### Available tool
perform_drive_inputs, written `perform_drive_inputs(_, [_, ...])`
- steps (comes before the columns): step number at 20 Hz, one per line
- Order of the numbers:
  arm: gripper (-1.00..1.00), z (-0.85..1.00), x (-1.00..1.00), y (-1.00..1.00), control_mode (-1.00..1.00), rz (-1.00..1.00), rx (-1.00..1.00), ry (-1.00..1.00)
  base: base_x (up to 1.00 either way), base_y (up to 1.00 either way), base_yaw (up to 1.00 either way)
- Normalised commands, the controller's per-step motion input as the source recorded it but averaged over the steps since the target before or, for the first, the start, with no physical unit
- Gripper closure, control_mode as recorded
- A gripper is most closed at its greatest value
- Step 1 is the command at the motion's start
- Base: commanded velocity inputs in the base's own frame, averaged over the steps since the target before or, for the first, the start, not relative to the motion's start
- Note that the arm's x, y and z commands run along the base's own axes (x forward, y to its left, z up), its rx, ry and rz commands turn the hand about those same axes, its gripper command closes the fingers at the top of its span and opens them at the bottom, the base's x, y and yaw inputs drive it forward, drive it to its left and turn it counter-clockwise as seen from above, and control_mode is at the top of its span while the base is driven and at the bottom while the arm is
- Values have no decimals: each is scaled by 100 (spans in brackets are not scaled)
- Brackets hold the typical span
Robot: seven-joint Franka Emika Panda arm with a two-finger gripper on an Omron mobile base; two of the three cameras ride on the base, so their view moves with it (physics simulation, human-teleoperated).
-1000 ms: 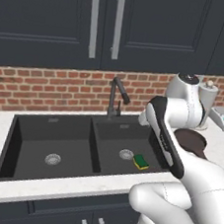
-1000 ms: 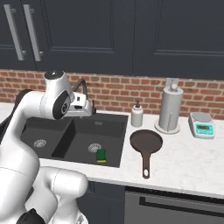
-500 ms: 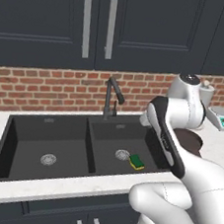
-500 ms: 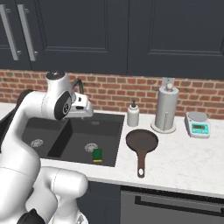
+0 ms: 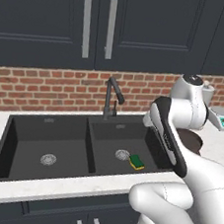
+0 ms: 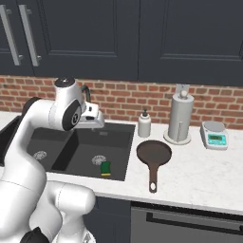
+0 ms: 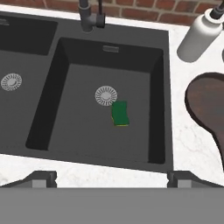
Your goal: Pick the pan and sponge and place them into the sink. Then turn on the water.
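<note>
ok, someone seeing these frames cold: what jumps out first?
Probably the black double sink with the green sponge already lying in its right-hand basin, just beside the silver drain. Next, the dark brown pan on the white counter to the right of the sink, handle pointing toward the counter's front edge. The open gripper hangs above the sink's front rim, holding nothing.

Two rear base views flanking the arm, hand view straight down, all sharing the sink (image 5: pixel 87 146).
</note>
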Motion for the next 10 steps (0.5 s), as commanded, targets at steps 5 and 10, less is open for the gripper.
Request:
perform_drive_inputs(5, [-100,0,-6,-17,-100,0,1,10,0,0,0])
perform_drive_inputs(10, [-100,0,-35,-49,-100,0,2,17,0,0,0])
